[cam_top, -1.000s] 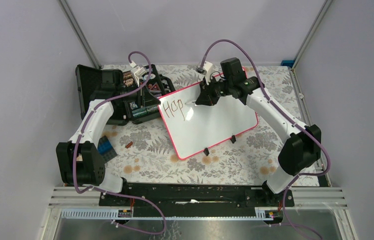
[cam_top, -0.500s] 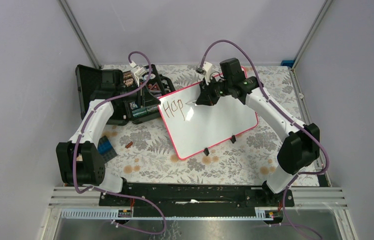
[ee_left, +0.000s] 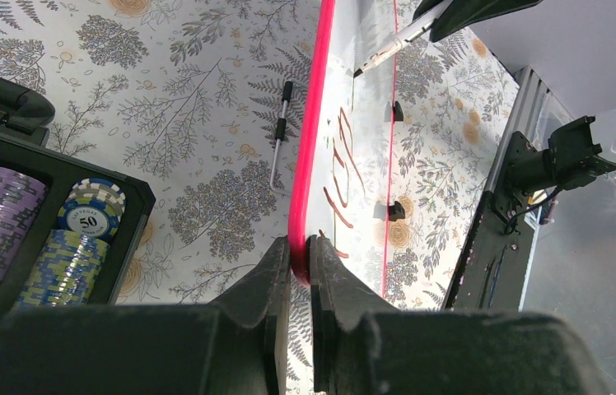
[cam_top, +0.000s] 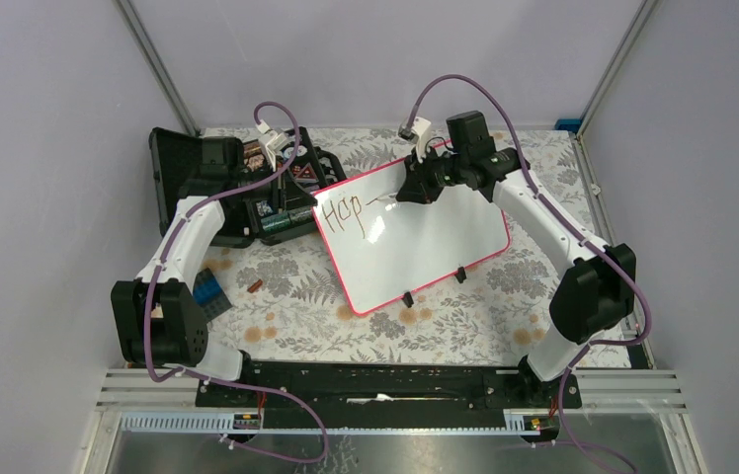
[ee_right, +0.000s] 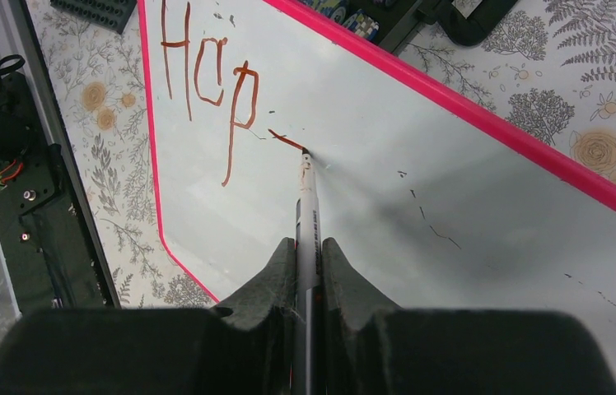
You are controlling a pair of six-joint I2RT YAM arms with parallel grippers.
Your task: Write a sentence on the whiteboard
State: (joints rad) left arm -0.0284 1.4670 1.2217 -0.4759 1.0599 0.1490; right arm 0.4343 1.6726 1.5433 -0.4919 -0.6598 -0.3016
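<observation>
Top view: the whiteboard (cam_top: 425, 247) lies across the desk (cam_top: 296, 316), long axis running left to far-right. Left wrist: left tool (ee_left: 298, 247) pinches its pink edge. Right wrist: right tool (ee_right: 309, 251) clamps a marker (ee_right: 305, 197), tip on the board just past the sentence (ee_right: 206, 74), "Hop".

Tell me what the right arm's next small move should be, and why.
Probably curve the marker tip round from where it sits to form the fourth letter. The right hand is shut on the marker, whose tip sits on the whiteboard at the end of a short stroke just after "Hop", so that letter looks only begun. The left hand clamps the board's pink rim.
</observation>
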